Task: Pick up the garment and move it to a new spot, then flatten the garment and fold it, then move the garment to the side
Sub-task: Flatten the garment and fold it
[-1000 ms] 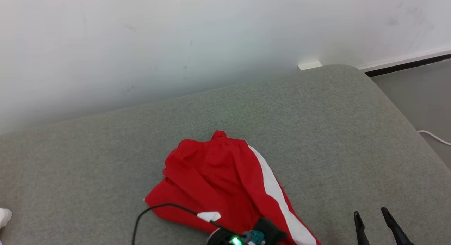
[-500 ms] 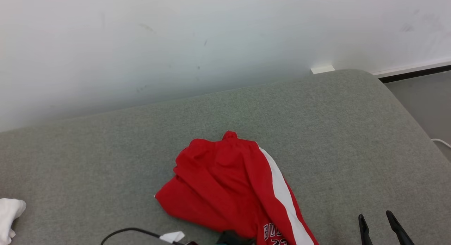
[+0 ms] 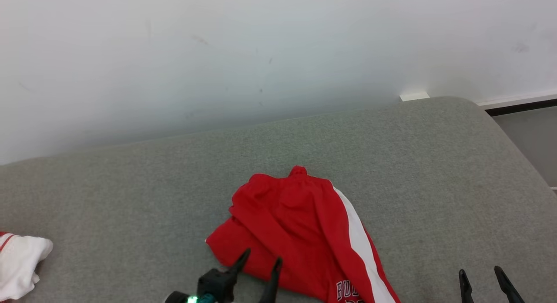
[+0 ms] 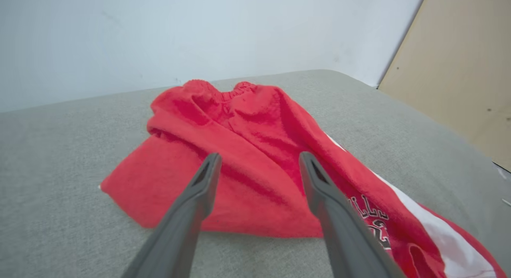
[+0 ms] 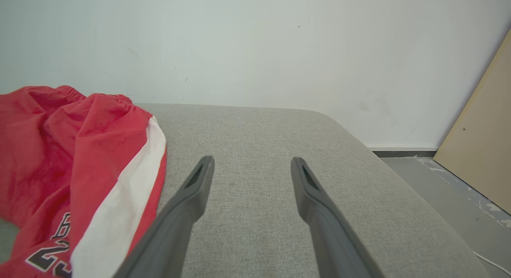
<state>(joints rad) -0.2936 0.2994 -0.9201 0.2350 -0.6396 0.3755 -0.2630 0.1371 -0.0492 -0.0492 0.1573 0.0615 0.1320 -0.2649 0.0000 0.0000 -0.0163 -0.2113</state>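
Same grey sofa point(image 3: 413, 163), merely reframed by a camera turn. Red shorts point(image 3: 300, 224) crumpled mid-seat, unshifted. Newly swung round, fingers spread: left hand point(image 3: 263, 255), released, aimed at the shorts' near edge, probably lining up the pickup. Right hand point(image 3: 480, 271) released too, idle over bare fabric, clear of the shorts.

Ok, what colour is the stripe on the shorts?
White stripe on red shorts; clearest in right wrist view.

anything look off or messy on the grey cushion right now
The red shorts lie bunched and skewed on the grey cushion, one side folded over itself, not flat. A second white garment sits crumpled at the left edge.
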